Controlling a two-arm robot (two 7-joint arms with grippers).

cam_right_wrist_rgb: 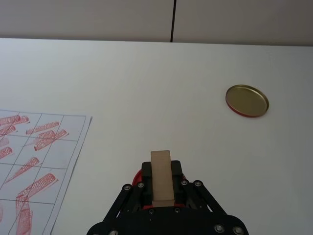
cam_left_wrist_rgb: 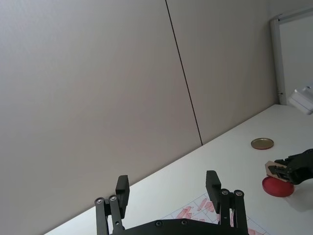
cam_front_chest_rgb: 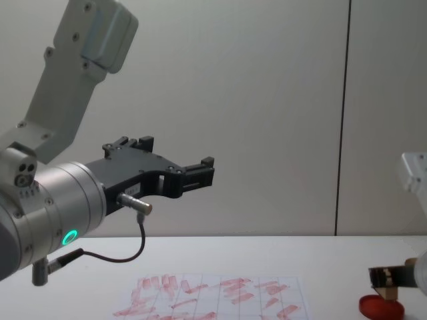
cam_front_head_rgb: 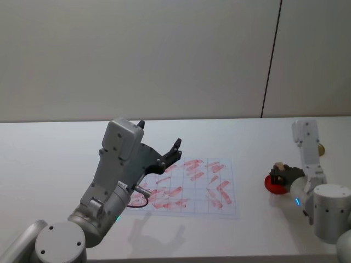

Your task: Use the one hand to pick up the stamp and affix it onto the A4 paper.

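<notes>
The room is closed off by a plain grey panelled wall [cam_front_head_rgb: 137, 55] behind a flat white tabletop [cam_front_head_rgb: 55, 164]. The left gripper [cam_left_wrist_rgb: 167, 182], on the silver arm with the green ring, hangs raised above the sheet's left side with its jaws spread wide and empty. It is judged parked, out of the working path. The white gridded A4 paper [cam_front_head_rgb: 222, 192], covered in red stamp marks, lies centre-table. Well to its right, the black two-fingered right gripper [cam_front_head_rgb: 280, 176] is positioned over the flat red round ink pad [cam_front_chest_rgb: 381, 307]. A gold round lid [cam_right_wrist_rgb: 247, 101] lies beyond the pad. The jaws are clamped on the small tan wooden stamp [cam_right_wrist_rgb: 161, 178], held upright, probably for inking. Contact with the pad cannot be confirmed.
</notes>
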